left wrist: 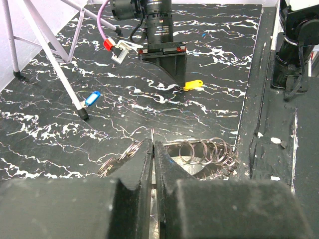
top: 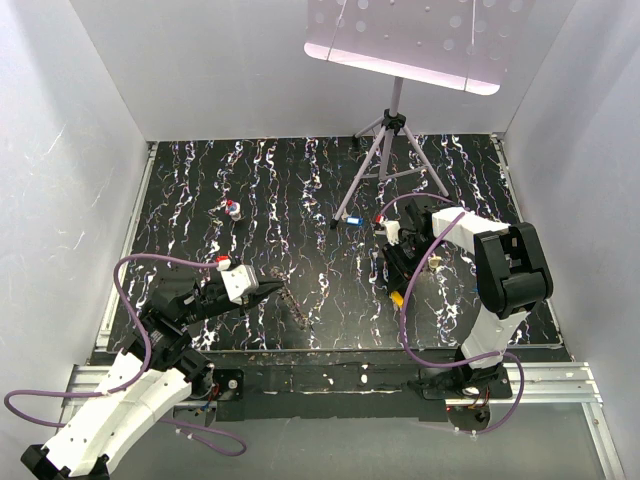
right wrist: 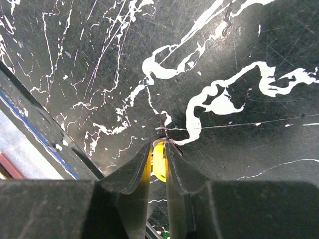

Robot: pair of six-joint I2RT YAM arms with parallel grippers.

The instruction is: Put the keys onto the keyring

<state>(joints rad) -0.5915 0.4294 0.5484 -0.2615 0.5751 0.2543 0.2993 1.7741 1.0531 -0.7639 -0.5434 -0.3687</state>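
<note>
Left gripper [left wrist: 153,144] is pinching the keyring [left wrist: 209,152], jaws nearly touching, at the table's [top: 200,190] 7 o'clock. Right gripper [right wrist: 158,144] is narrowly open around the yellow key [right wrist: 158,163], which is lying at 4 o'clock.

We see a desk [top: 300,190] of black, marbled all over with thin white veins. One key [right wrist: 159,162] is bright yellow against the matt black fingers [right wrist: 134,167] of the right claw [right wrist: 158,149]. Another key [left wrist: 91,98] is blue. The keyring [left wrist: 209,149] is bare silvery metal. The tripod [top: 393,122] is pale grey with black feet, the cable [left wrist: 102,15] purple, and the left arm [top: 110,425] white.
</note>
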